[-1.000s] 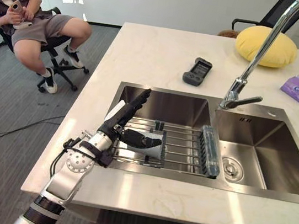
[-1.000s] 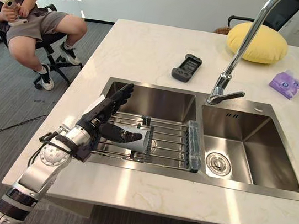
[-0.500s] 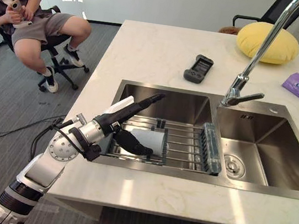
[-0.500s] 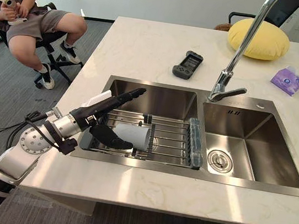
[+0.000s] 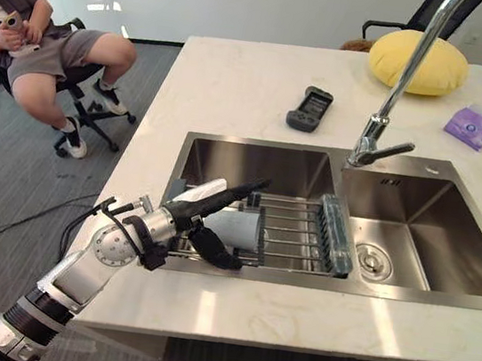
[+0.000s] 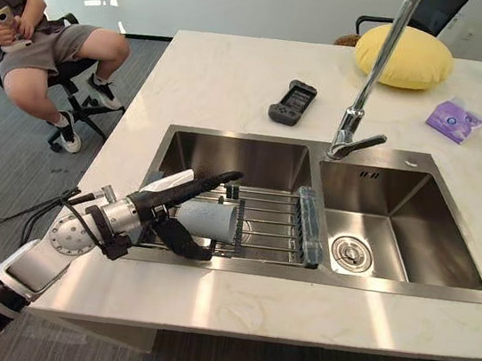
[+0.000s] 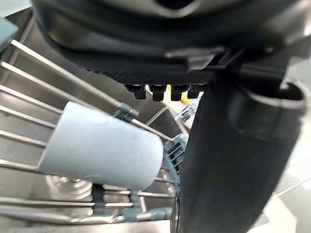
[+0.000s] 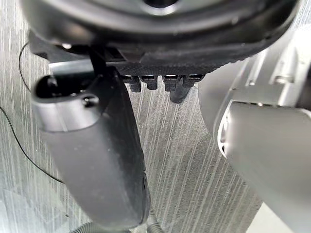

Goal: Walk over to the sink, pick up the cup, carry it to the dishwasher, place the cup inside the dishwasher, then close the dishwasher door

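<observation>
Left hand (image 5: 190, 209) released, fingers straight; white cup (image 5: 239, 228) lies on its side between fingers and thumb on the sink's wire rack (image 5: 297, 239); risk: an uneven close rolls it away along the bars.

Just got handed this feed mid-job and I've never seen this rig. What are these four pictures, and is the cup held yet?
It is a humanoid robot with two dark hands. The two wide pictures look down from its head at a white marble counter with a steel double sink. The two close ones are wrist cameras. The pale grey cup lies on its side on a wire rack in the left basin. The left robot hand is open around it, fingers straight above, thumb on the near side: not gripped yet. The right robot hand hangs over grey carpet.
</observation>
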### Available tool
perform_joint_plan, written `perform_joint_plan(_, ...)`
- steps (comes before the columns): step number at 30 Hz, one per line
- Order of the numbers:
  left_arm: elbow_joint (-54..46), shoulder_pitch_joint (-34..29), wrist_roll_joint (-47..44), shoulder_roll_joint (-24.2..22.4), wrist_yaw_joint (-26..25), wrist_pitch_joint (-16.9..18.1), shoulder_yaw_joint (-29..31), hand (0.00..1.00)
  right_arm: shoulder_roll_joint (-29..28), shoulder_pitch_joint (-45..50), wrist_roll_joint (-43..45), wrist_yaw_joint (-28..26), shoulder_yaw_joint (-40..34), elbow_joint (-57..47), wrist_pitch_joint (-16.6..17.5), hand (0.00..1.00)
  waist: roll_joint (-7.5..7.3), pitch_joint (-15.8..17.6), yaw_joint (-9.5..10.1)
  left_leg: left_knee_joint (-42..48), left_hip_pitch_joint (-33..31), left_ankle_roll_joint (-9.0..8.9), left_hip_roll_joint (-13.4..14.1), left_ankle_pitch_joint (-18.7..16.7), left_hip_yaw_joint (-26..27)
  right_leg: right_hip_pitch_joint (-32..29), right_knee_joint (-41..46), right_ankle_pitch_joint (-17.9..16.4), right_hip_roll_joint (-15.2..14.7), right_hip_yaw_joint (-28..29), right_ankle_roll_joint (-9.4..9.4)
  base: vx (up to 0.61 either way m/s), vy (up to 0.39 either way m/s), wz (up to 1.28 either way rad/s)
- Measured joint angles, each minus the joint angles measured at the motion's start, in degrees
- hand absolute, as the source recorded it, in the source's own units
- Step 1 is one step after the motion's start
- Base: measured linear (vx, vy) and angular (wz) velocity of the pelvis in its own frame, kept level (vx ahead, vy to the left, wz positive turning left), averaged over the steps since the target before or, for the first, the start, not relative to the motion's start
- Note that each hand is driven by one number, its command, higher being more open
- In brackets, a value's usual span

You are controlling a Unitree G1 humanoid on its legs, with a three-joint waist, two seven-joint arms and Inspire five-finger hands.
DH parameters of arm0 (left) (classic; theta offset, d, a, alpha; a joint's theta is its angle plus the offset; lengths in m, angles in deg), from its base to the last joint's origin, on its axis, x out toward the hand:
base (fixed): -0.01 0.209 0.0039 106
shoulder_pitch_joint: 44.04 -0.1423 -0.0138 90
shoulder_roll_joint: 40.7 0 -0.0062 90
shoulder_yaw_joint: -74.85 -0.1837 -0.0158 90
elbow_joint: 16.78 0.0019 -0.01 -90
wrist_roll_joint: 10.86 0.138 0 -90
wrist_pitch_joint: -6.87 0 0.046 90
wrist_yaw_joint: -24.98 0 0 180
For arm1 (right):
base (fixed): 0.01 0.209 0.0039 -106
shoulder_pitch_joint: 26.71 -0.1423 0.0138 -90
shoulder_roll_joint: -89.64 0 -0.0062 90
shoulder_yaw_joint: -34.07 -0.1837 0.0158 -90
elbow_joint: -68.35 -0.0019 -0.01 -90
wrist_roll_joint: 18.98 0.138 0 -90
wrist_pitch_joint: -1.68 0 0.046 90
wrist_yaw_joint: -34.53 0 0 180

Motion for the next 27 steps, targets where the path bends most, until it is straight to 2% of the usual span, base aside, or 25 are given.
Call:
perform_joint_plan(14, 3.92, 2.9, -0.02, 1.83, -0.15, 0.77, -2.09, 1.0, 0.24, 2.22, 0.01, 0.19, 0.0, -2.22, -0.07, 1.0, -0.07, 0.04, -0.94, -3.58, 3.07, -0.03, -0.51, 0.98, 2.3, 0.68, -0.85, 0.63, 0.08, 1.05, 0.24, -0.04, -0.024, -0.08)
perform_joint_plan(19, 4.73, 2.9, -0.84, 1.72, -1.35, 0.47, -2.65, 1.0, 0.23, 2.24, 0.04, 0.27, 0.0, -2.47, -1.43, 1.0, -0.12, 0.08, -1.07, -3.93, 3.85, 0.04, -0.57, 1.03, 2.62, 1.03, -0.91, 0.7, 0.03, 1.07, 0.35, -0.06, -0.029, -0.03)
perform_joint_plan(23, 6.5, 3.08, -3.38, 0.87, -1.37, -1.12, -2.64, 1.0, 0.18, 2.28, 0.05, 0.28, -0.01, -2.75, -1.73, 1.0, -0.16, 0.09, -1.06, -5.23, 4.6, 0.06, -0.66, 1.64, 2.82, 1.09, -1.0, 0.71, 0.1, 1.11, 0.38, -0.05, -0.033, -0.01)
perform_joint_plan(27, 8.81, 3.11, -7.65, -1.54, -1.38, -4.61, -1.86, 1.0, -0.42, 2.37, 0.05, 0.28, -0.06, -3.93, -1.71, 1.0, -0.41, 0.25, -1.02, -5.5, 4.75, 0.08, -0.68, 1.74, 3.0, 1.12, -0.93, 0.75, 0.13, 1.08, 0.45, -0.03, -0.034, -0.02)
